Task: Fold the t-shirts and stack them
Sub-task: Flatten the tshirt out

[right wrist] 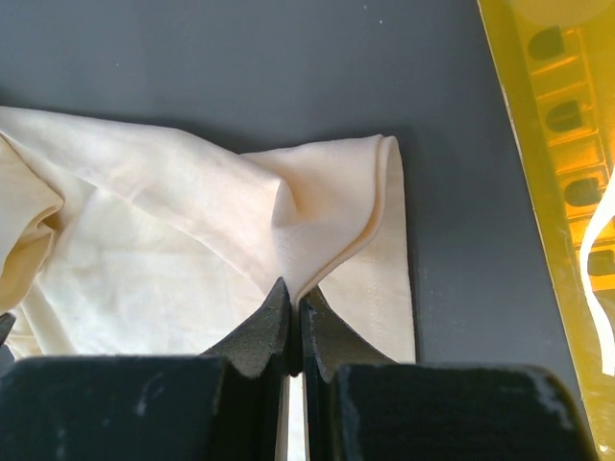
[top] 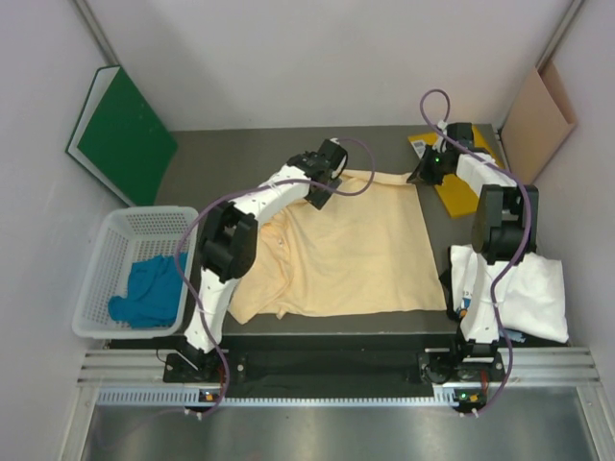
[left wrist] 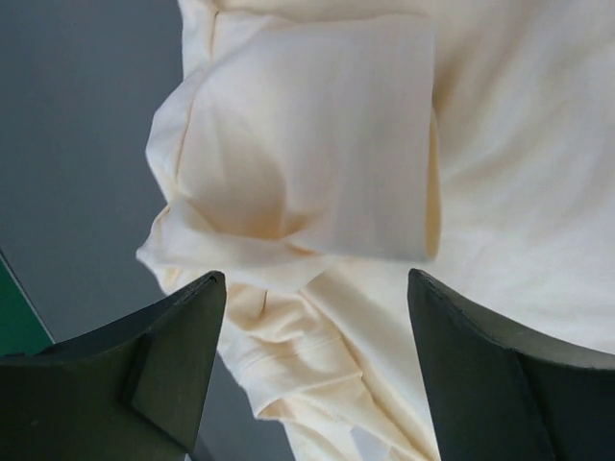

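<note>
Lab test cell: white partition walls (top: 288, 58), aluminium rail (top: 130, 368), dark table (top: 240, 144).

The pale peach-yellow t-shirt (top: 356, 245) lies spread across the middle of the dark worktop (top: 240, 154), mostly flat, wrinkled along its left side; one sleeve (left wrist: 307, 144) is doubled back onto the body; its far right corner (right wrist: 375, 173) is drawn up into a ridge — pinched in the closed right claw (right wrist: 293, 312); the white t-shirt (top: 524, 288) — small blue-orange print near one edge — lies rumpled at the near right; the teal-blue t-shirt (top: 154, 288) sits bunched inside a white basket (top: 96, 279) at the left.
</note>
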Robot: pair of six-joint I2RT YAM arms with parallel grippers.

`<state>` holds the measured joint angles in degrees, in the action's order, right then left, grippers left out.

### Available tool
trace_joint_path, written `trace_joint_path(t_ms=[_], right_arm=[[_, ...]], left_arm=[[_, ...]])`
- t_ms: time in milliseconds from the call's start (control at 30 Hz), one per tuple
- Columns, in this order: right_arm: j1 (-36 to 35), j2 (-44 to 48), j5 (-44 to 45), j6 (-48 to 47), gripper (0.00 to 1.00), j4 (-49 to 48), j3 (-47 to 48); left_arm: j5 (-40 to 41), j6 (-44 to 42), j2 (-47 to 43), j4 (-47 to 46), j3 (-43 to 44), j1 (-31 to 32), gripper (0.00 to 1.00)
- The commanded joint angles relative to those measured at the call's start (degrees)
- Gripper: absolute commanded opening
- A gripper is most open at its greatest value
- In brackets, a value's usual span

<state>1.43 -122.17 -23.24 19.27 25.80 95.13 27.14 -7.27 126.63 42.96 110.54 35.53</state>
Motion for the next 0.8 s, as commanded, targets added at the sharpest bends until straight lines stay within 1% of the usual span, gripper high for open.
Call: trace_joint_path(t_ms=[0, 33, 100, 133, 200, 233, 300, 333, 400, 433, 467, 533, 700, 733, 767], right_arm=[[0.1, 3.2, 0.0, -0.5, 0.00, -1.5, 0.1], [0.1, 3.2, 0.0, -0.4, 0.00, -1.5, 0.1], [0.2, 3.3, 0.0, -0.4, 0.00, -1.3, 0.1], [0.2, 3.1, 0.0, -0.5, 0.00, -1.4, 0.2], [0.2, 3.0, 0.0, -0.5, 0.00, -1.2, 0.3], [0.2, 3.0, 0.0, -0.5, 0.00, -1.1, 0.2], [0.2, 3.2, 0.0, -0.5, 0.00, -1.0, -0.1], [0.2, 3.3, 0.0, -0.7, 0.00, -1.1, -0.3], [0.2, 3.4, 0.0, -0.6, 0.00, -1.3, -0.7], [0.1, 3.6, 0.0, -0.6, 0.00, -1.5, -1.3], [0.1, 3.6, 0.0, -0.6, 0.00, -1.6, -1.6], [0.1, 3.7, -0.2, -0.4, 0.00, -2.0, -2.5], [0.0, 3.9, -0.4, 0.2, 0.00, -2.8, -3.5], [-0.1, 3.8, -0.4, 0.2, 0.00, -2.9, -3.5], [-0.1, 3.7, -0.4, 0.2, 0.00, -2.8, -3.4]], left_arm=[[-0.3, 0.1, 5.2, -0.6, 5.6, -0.4, 0.76], [1.1, 0.1, 6.0, -0.6, 6.1, -0.4, 0.59], [2.6, 0.5, 7.6, -0.9, 6.9, -0.6, 0.35], [4.8, 0.8, 7.9, -1.4, 7.1, -0.8, 0.00], [7.5, 2.3, 7.8, -2.1, 7.3, -1.3, 0.00], [10.3, 2.8, 6.7, -3.0, 7.3, -1.7, 0.00], [11.7, 5.0, 4.7, -4.2, 7.3, -3.2, 0.00], [11.8, 6.0, 2.2, -4.7, 6.7, -4.1, 0.00], [10.6, 10.9, -0.4, -6.3, 6.0, -7.4, 0.00], [8.9, 12.5, -2.4, -6.6, 5.2, -8.8, 0.00], [5.5, 15.8, -3.0, -6.4, 4.9, -11.7, 0.00], [2.2, 18.6, -3.4, -6.0, 4.8, -15.3, 0.00], [1.1, 20.5, 0.2, -1.8, 7.7, -19.4, 0.00], [0.7, 20.8, 1.7, -1.0, 9.3, -20.4, 0.04], [-0.2, 21.0, 2.3, -0.4, 10.2, -20.8, 0.15]])
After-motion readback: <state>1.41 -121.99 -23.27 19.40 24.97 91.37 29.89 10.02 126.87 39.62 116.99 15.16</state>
